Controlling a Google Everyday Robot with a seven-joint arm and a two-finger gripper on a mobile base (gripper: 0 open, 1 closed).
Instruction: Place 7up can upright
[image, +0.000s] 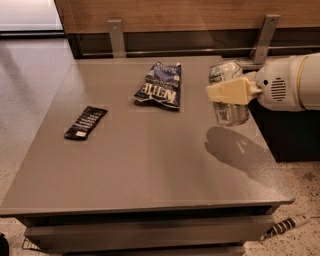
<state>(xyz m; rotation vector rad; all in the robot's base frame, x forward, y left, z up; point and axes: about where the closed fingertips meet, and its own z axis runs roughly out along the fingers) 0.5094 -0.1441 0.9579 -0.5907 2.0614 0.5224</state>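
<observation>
Cream gripper at the frame's right pinched the 7up can, held roughly upright over the grey table, its shadow below.

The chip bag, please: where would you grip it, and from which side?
I'd pinch the chip bag at its crumpled near end, from above: it lies flat on the table, offering no side to clamp. The gripper, to its right, is shut on the 7up can.
</observation>
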